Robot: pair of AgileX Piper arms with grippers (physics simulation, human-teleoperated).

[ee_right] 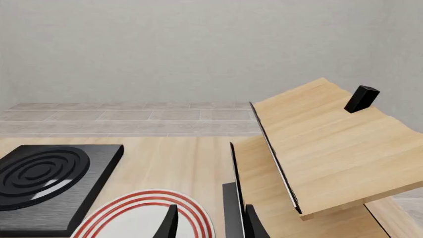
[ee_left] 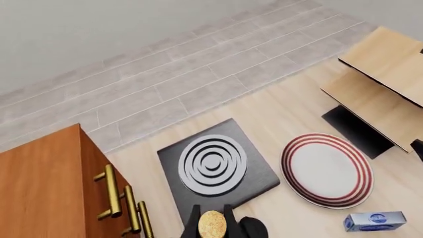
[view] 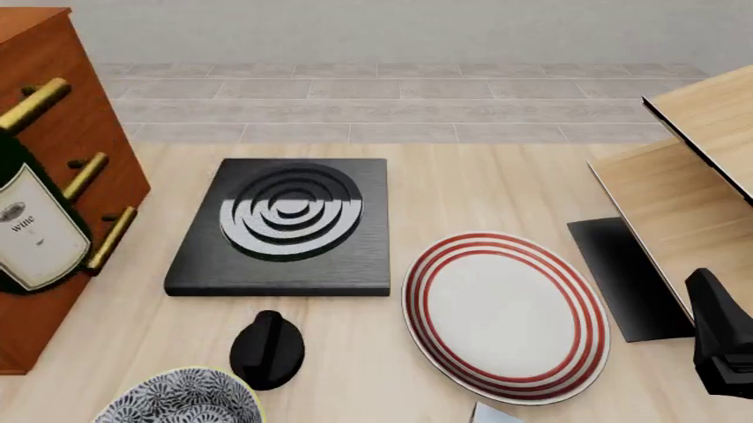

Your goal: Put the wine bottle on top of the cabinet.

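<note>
- Nearest, patterned bowl (view: 176,398) at the counter's (view: 471,185) front edge, contents unseen; black knob (view: 267,349) just beyond.
- Left hand (ee_left: 213,220) clenched on the wine bottle (view: 33,220), held aloft beside the cabinet (view: 53,79) front.
- Right hand (ee_right: 208,223) released, to the right of the bare striped plate (view: 506,313).
- Farther, black burner (view: 286,225); pale shelf (view: 694,167) rightward.

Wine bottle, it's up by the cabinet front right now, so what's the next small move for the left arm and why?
Probably raise it a little more, then carry it over the cabinet. In the front view the wine bottle hangs in front of the drawer handles, below the top edge. In the left wrist view the left gripper closes around the cork, so the grip looks set.
</note>
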